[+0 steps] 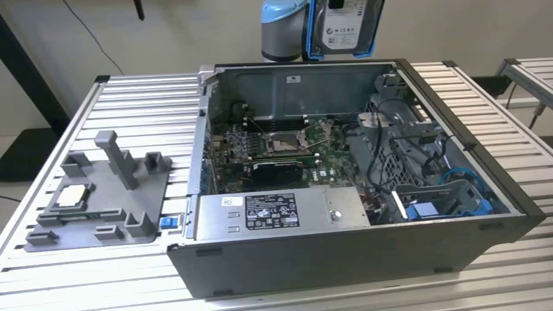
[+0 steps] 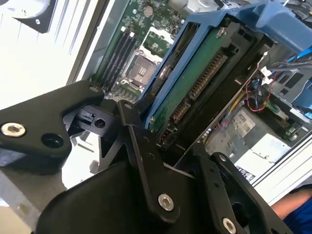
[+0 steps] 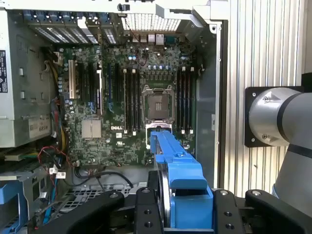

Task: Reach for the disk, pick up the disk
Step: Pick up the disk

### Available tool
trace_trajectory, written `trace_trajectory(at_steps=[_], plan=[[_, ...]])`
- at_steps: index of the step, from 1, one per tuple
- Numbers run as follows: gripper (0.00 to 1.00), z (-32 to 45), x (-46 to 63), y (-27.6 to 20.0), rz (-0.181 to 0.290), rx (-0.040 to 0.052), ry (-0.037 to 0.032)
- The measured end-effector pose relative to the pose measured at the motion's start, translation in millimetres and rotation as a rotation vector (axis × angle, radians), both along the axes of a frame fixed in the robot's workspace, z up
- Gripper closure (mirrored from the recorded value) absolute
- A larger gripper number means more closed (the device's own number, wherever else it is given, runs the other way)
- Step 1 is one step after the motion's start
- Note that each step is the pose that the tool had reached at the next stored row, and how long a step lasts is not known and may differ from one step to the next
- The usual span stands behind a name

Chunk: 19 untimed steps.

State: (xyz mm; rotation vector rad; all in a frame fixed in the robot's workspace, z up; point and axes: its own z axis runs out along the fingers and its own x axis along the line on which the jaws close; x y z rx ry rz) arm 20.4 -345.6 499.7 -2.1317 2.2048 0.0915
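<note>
Disk: clamped edge-on in pincer, lifted clear above open computer case on desk; pickup apparently complete.

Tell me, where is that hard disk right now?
The disk is held up in the claw, above the far edge of the open computer case in the exterior view, clear of the motherboard below.

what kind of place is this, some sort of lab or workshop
Most likely a robotics lab bench set up for computer assembly work. An opened computer case lies on a slatted aluminium table, a grey parts fixture sits beside it, and the gripper holds the disk above the case.
</note>
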Motion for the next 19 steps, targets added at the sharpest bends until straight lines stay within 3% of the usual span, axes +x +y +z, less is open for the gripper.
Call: trace_trajectory(at_steps=[10, 19], plan=[[1.0, 0.0, 19.7, 0.0, 0.0, 0.0001, 0.0], [1.0, 0.0, 44.4, 0.0, 0.0, 0.0001, 0.0]])
